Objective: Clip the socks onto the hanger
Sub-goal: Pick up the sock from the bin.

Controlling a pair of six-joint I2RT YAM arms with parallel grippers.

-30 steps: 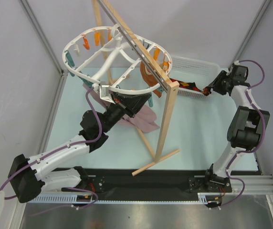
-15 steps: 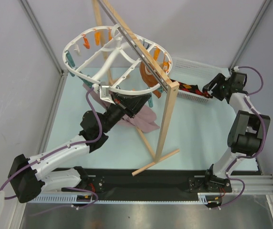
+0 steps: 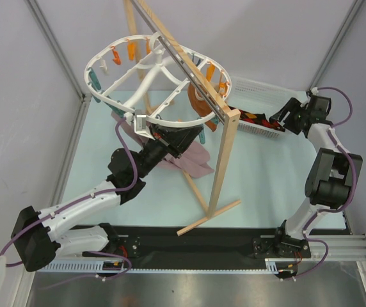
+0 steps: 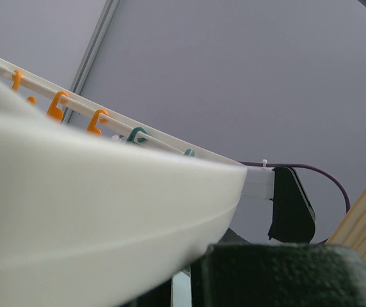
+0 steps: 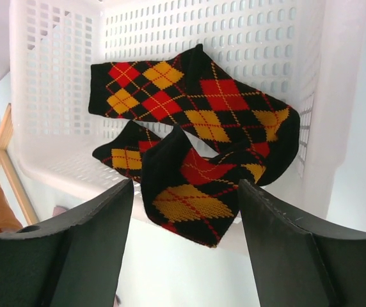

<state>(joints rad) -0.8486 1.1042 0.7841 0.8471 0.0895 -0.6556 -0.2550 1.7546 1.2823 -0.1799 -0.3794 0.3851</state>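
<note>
The hanger [image 3: 146,71], a white oval frame ringed with orange and teal clips, hangs tilted beside the slanted rod of a wooden stand [image 3: 223,160] at the back left of the table [image 3: 266,173]. The left gripper [image 3: 146,126] reaches up to the near rim of the frame. Its jaws are pressed together, and in the left wrist view the white rim fills the picture right at the fingers, so it looks pinched on that rim. A pink cloth [image 3: 192,160] hangs below the frame, and an orange garment [image 3: 199,101] hangs on its right side, next to the stand. The 2 socks [image 5: 189,109], checked in black, red and yellow, lie in a white slotted basket [image 5: 55,77] at the back right of the table, well apart from the hanger. 1 stretches across the basket floor, and a folded part hangs over the basket's near wall. The right gripper [image 5: 186,185] hovers just at that near wall, its jaws spread wide with nothing between them, the hanging sock showing in the gap.
</note>
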